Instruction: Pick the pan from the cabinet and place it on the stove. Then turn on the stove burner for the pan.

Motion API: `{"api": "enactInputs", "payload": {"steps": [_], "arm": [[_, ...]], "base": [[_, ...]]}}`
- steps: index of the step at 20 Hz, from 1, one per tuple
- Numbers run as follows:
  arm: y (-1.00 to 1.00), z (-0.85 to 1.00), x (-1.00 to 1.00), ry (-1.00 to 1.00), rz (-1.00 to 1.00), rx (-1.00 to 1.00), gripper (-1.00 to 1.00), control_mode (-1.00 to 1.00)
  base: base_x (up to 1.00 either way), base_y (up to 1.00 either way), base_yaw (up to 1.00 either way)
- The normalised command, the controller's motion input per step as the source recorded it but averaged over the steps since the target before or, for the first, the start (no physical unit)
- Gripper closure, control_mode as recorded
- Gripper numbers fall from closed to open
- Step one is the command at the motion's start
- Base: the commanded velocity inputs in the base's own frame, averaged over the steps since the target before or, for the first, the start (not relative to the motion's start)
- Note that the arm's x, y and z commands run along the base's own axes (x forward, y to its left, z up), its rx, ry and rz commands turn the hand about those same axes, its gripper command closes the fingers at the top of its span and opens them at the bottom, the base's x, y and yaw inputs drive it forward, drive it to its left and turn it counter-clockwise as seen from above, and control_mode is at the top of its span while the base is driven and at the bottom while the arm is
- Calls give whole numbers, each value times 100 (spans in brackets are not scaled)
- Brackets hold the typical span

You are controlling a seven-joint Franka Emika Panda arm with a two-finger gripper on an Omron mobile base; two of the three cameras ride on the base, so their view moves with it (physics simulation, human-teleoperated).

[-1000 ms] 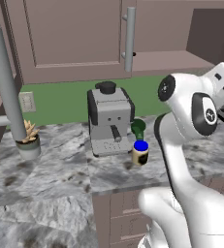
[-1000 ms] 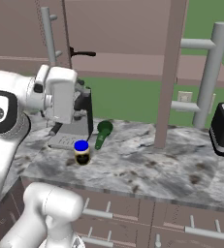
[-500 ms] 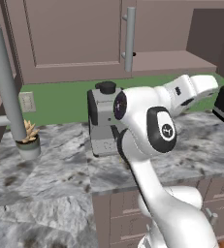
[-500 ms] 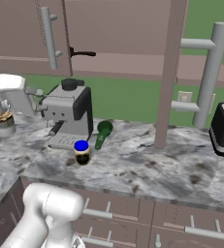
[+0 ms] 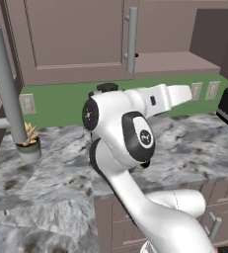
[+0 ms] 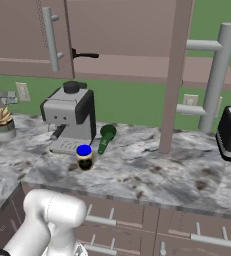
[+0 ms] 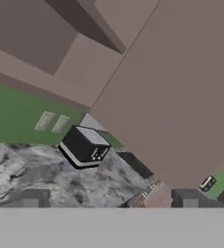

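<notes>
Your gripper [image 7: 108, 198] hangs released and empty, its hand view facing the black toaster [image 7: 83, 146]. From the right base view you see the pan [image 6: 84, 54] handle poking from the cabinet [image 6: 107, 35] above the coffee machine [image 6: 69, 117]; the arm hides that machine from the left.

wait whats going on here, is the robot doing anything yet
Not much so far. The white arm is swung out over the marble counter with its gripper open and holding nothing, looking past the black toaster. The pan's thin handle pokes out behind a door of the upper cabinet, so the pan is still up there. The coffee machine and a blue-lidded jar sit on the counter, untouched.
</notes>
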Motion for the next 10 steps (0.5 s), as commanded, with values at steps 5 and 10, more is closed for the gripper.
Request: {"api": "enactInputs", "payload": {"steps": [5, 10], "arm": [[28, 20, 11, -35, 26, 12, -100, -100], [-2, 30, 11, -41, 26, 5, -100, -100]], "base": [[0, 0, 0], [0, 0, 0]]}}
